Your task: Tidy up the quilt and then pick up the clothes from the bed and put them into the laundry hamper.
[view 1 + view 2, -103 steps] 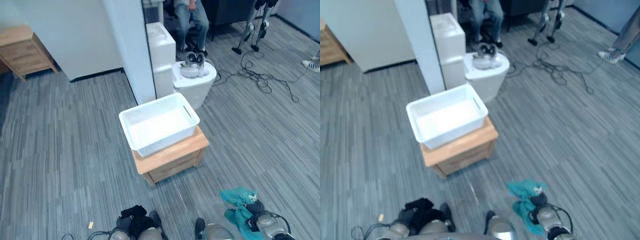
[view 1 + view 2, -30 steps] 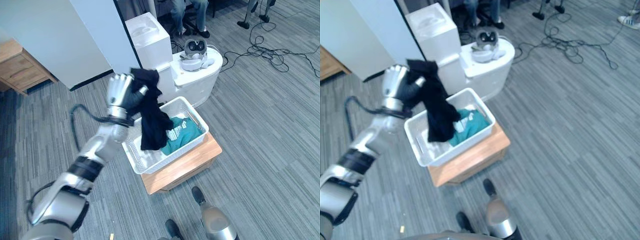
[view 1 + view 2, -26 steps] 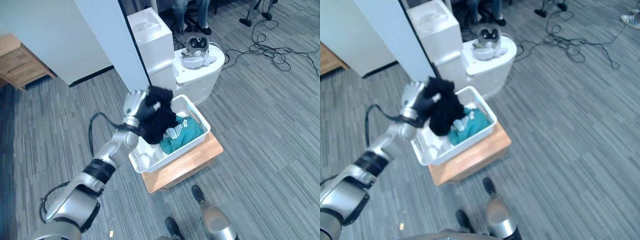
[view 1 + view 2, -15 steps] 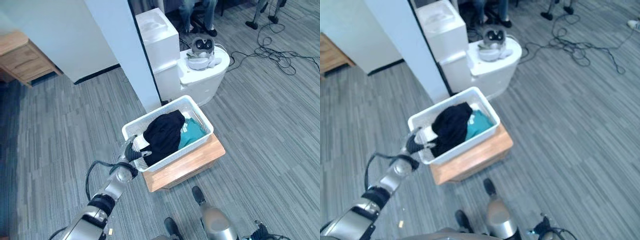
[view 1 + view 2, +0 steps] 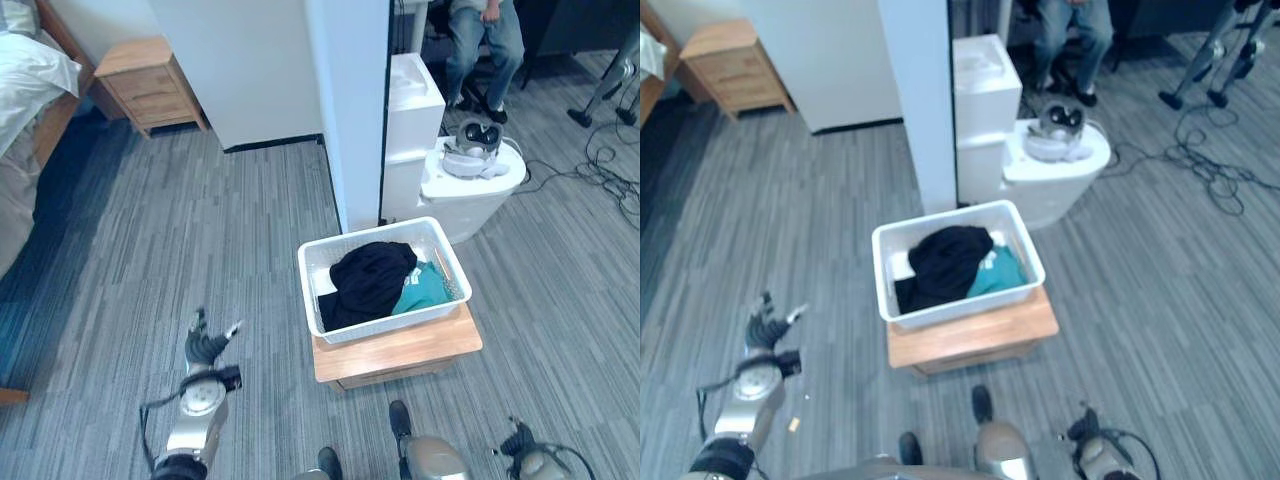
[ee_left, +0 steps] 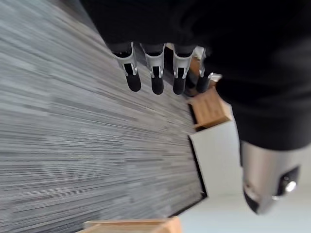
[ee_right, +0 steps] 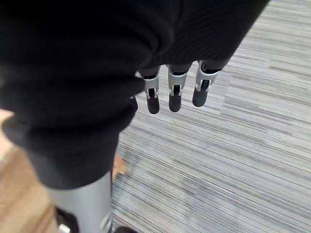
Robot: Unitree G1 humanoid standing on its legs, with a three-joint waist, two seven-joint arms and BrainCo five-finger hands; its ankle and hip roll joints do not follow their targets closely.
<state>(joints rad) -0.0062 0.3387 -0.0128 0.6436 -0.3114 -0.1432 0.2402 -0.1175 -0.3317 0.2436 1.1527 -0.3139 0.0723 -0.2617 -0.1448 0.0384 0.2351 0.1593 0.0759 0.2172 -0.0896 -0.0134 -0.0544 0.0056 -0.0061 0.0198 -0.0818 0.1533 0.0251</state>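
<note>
Hamper: the white laundry hamper [image 5: 385, 280] sits on a low wooden stand [image 5: 400, 350], taking up most of its top.
Clothes: a black garment [image 5: 365, 283] lies piled in the hamper's middle and left part; a teal garment [image 5: 425, 290] lies against it toward the right wall.
Left hand: the left hand [image 5: 207, 342] is raised high over the grey floor [image 5: 150, 250], well apart from the hamper, fingers straight and spread, holding nothing.
Right hand: the right hand [image 7: 170, 90] hangs over the floor, fingers straight, empty.
Bed: a corner of the bed [image 5: 25, 80] with pale bedding shows at the far left; I cannot tell whether clothes remain there.
Progress: judging by this, both garments are deposited and the task looks near done.
</note>
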